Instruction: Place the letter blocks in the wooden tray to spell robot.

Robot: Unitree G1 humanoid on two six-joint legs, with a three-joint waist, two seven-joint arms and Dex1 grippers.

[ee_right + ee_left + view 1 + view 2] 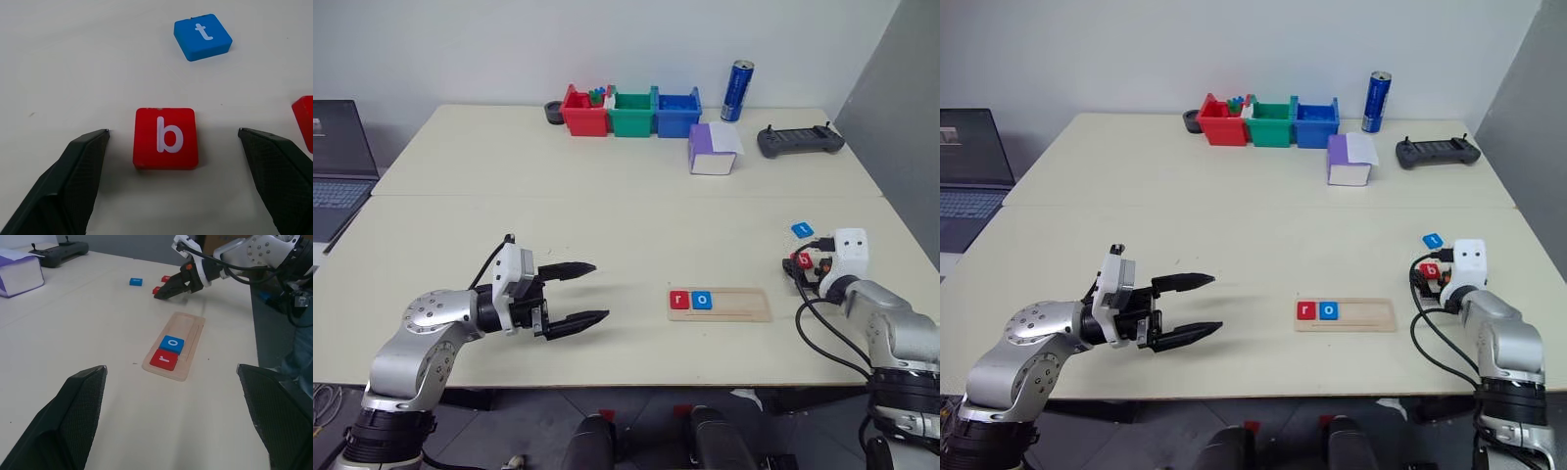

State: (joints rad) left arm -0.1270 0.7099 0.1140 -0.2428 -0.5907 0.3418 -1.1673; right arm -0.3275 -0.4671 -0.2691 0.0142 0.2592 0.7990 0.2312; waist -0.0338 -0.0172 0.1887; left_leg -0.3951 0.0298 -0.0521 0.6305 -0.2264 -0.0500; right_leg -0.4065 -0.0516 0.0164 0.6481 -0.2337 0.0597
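Red r tile point(164, 359) and blue o tile point(171, 343) are seated in the tray point(188, 333); the right gripper point(164, 291) is poised beyond.

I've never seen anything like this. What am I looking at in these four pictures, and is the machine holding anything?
It is a two-armed robot at a pale table. Two pictures come from cameras in its head, looking down over its arms. The other two come from a camera on each wrist, looking out between that arm's two black fingers.

The left gripper hovers open over bare table, holding nothing. The right gripper is open too, its fingers on either side of a red block marked b, not yet closed on it. Close by lie a blue block marked t and another red block, whose letter is out of sight.

The wooden tray already holds a red r and a blue o.

At the back stand three coloured bins, a blue can, a small box and a black controller.
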